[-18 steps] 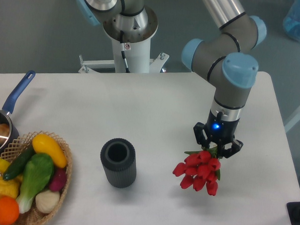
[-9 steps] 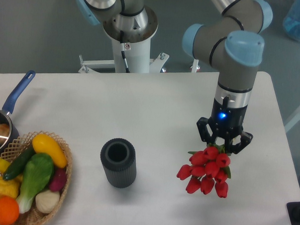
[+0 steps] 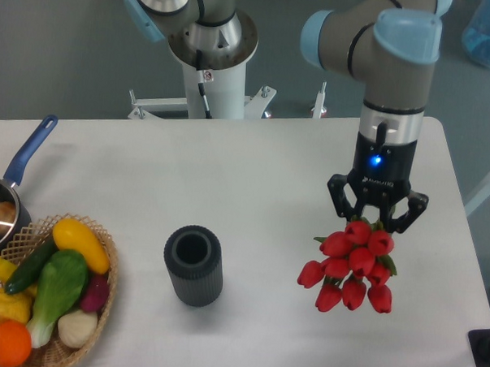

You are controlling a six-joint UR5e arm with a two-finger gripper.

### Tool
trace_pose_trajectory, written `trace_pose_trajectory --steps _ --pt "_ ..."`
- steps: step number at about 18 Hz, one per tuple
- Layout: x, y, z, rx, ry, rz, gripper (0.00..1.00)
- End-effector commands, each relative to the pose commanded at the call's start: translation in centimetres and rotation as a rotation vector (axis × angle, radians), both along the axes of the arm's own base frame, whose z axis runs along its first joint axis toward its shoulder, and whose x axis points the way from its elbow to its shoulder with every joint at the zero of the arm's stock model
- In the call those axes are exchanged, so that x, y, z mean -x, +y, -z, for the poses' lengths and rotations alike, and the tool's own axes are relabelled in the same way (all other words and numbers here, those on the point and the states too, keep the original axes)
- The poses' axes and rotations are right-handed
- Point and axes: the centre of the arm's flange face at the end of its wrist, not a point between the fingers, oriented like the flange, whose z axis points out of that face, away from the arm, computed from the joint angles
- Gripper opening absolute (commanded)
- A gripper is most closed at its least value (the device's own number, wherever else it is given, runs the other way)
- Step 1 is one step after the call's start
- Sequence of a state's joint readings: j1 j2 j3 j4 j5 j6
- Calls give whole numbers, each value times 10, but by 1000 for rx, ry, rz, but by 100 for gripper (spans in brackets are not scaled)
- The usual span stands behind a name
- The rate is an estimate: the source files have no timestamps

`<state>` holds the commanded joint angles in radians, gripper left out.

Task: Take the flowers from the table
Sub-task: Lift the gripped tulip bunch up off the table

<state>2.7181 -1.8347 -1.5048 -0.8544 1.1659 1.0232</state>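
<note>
A UR5e arm (image 3: 394,68) hangs over the right half of a white desk (image 3: 253,176), its jaws (image 3: 377,224) pointing down at a slant and closed on a bunch of red flowers (image 3: 351,265). The blooms spill out directly beneath the dark fingers (image 3: 339,205), toward 6 o'clock from the wrist, with the topmost red heads touching the finger ends and a few green leaf tips showing at the edges of the bunch. The stems are hidden behind the blooms and the jaws, so the exact grip point cannot be seen. A blue light glows on the wrist just above the fingers.

The bunch sits at about 3 o'clock from a dark ribbed cylinder (image 3: 193,265), which stands upright and open-topped near the middle of the desk, well apart from the flowers. At the desk's 8 o'clock corner a wicker basket (image 3: 102,287) holds assorted vegetables and fruit, among them a yellow squash (image 3: 80,244), a green bok choy and an orange (image 3: 9,344). Just beyond the basket, at 9 o'clock, a blue-handled saucepan (image 3: 17,178) rests at the desk's left edge. The arm's white pedestal (image 3: 213,76) stands behind the desk at 12 o'clock.
</note>
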Motion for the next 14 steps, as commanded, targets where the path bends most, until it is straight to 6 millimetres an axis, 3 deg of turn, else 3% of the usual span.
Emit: trace_pose_trajectory --steps 5,14 --pt "5 -15 -7 -28 -5 -13 39" --pt "4 -17 -7 -38 -12 -10 39"
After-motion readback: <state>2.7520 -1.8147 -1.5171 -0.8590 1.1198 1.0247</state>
